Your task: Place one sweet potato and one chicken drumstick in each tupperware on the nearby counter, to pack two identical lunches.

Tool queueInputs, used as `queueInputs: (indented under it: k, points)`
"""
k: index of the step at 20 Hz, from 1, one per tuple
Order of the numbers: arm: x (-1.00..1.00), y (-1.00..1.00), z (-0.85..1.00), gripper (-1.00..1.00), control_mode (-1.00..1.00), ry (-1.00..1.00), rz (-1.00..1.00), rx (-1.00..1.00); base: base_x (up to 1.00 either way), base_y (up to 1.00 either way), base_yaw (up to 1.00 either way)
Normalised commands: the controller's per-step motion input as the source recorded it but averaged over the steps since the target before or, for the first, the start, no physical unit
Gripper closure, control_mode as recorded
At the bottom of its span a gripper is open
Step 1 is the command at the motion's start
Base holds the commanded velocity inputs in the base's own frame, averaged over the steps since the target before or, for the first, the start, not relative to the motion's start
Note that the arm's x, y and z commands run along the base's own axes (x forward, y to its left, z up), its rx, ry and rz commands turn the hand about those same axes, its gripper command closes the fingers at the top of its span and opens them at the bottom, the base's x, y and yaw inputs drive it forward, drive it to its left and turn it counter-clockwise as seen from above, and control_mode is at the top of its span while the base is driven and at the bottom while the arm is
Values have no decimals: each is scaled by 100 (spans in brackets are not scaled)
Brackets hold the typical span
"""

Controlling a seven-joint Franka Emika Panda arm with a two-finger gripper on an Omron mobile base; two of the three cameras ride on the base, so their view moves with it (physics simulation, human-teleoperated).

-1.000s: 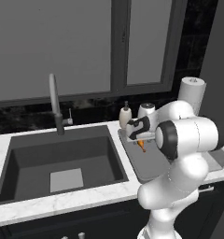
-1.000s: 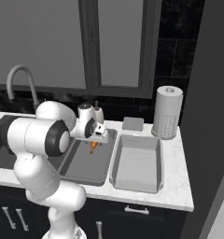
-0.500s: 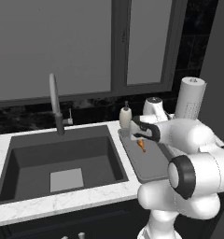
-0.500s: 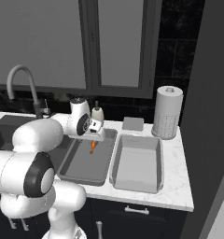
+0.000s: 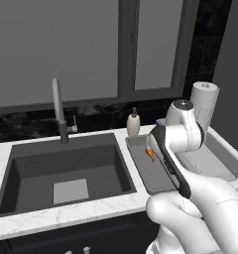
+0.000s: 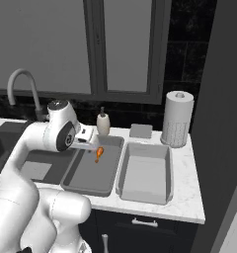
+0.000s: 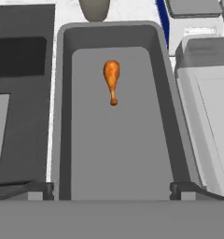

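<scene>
Counter [image 6: 189,197] carries two trays side by side. In the left tray [image 7: 62,116] I see the drumstick [image 7: 112,80] lying loose near its far end, long axis along the tray, bone end toward my hand camera. My gripper [image 7: 112,189] hangs above, fingers spread wide, gripping nothing. No writing I can read.

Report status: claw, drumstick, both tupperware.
Claw open, empty, above left tupperware. Chicken drumstick lying in it, far half. Right tupperware bare, no sweet potato in either. Nothing blocking.
</scene>
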Motion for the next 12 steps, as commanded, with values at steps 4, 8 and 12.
queueInputs:
  k: [4,8,12]
  points:
    - [-94,6,78,-100,-100,-21,1,0,0,0,0]
    - [-81,1,34,-100,-100,-30,4,2,0,0,0]
    - [-74,0,31,-100,-100,-28,2,2,0,0,0]
